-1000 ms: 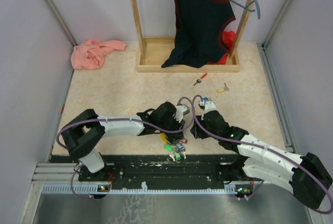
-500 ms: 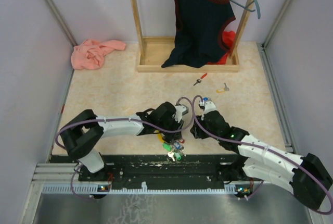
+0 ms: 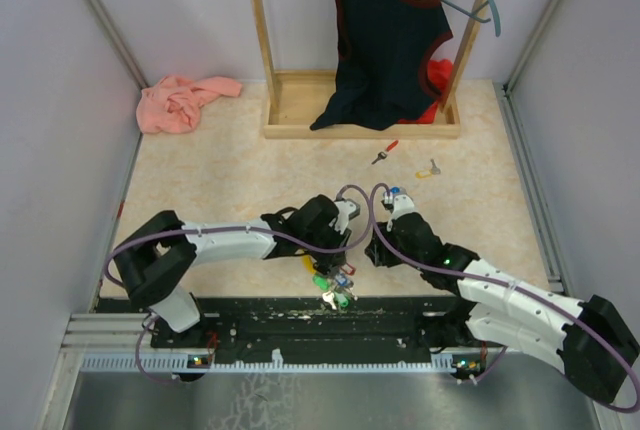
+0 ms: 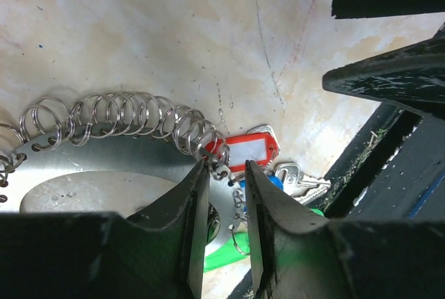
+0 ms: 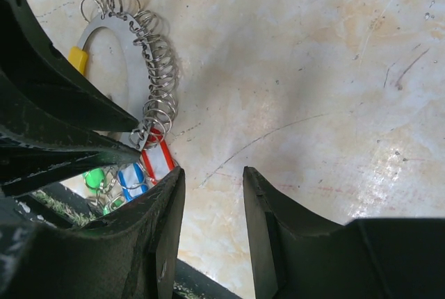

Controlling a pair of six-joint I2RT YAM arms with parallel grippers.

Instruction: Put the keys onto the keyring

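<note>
The keyring [image 4: 104, 115] is a flat silver loop lined with many small wire rings, with a yellow section [image 3: 308, 263]. My left gripper [image 4: 226, 170] is still partly open around its end, with the plate between the fingers. A red tag [image 4: 243, 153], a green tag [image 4: 222, 254] and silver keys [image 4: 299, 177], one blue-headed, hang from it. My right gripper [image 5: 212, 174] stands open just to the right of the keyring [image 5: 156, 69], with only bare floor between its fingers. In the top view the left gripper [image 3: 332, 250] and right gripper [image 3: 372, 250] are close together. A red-headed key [image 3: 385, 152] and a yellow-headed key [image 3: 428, 169] lie loose farther back.
A wooden rack [image 3: 300, 100] with a dark garment [image 3: 385, 40] on a hanger stands at the back. A pink cloth [image 3: 180, 102] lies at the back left. The black base strip [image 3: 280, 318] runs along the near edge just under the hanging tags. Walls close both sides.
The left wrist has edged slightly to the left, and the hanging tags have shifted a little with it. The right arm holds its place.
</note>
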